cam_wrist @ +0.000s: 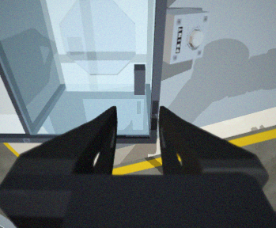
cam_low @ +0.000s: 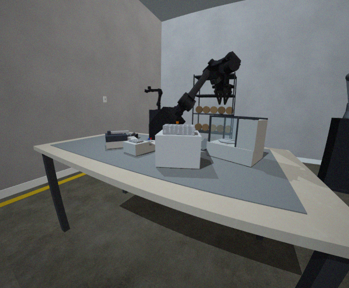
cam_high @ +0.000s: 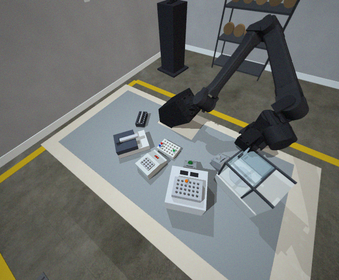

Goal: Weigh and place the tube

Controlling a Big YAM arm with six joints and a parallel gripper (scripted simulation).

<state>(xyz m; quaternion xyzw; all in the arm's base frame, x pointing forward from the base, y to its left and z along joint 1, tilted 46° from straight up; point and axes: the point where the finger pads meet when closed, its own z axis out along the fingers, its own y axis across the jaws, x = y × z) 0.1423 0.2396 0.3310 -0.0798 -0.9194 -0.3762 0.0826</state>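
Note:
Tube A (cam_high: 159,145), with its blue cap, stands in the white rack (cam_high: 170,149) near the arm's base. The balance (cam_high: 279,186) (cam_low: 255,139) is a glass box on a white body. Its pan (cam_wrist: 96,43) (cam_low: 225,141) is bare. The top pane's dark handle (cam_wrist: 139,79) lies next to the front bar (cam_wrist: 156,59). The grey sloping front panel (cam_wrist: 183,36) (cam_high: 220,159) carries the white key (cam_wrist: 195,38). My gripper (cam_wrist: 138,114) (cam_high: 247,148) (cam_low: 222,101) hangs a little above the box's front edge near the handle. Its fingers are partly apart and hold nothing.
A tall white station (cam_high: 187,189) (cam_low: 177,148) holds an orange-capped tube (cam_high: 186,180). A low white block with bores and a red display (cam_high: 150,163), a dark-lidded unit (cam_high: 127,142), a small black block (cam_high: 141,118) and a green-knobbed piece (cam_high: 190,163) stand on the mat. Red and green tubes share the rack.

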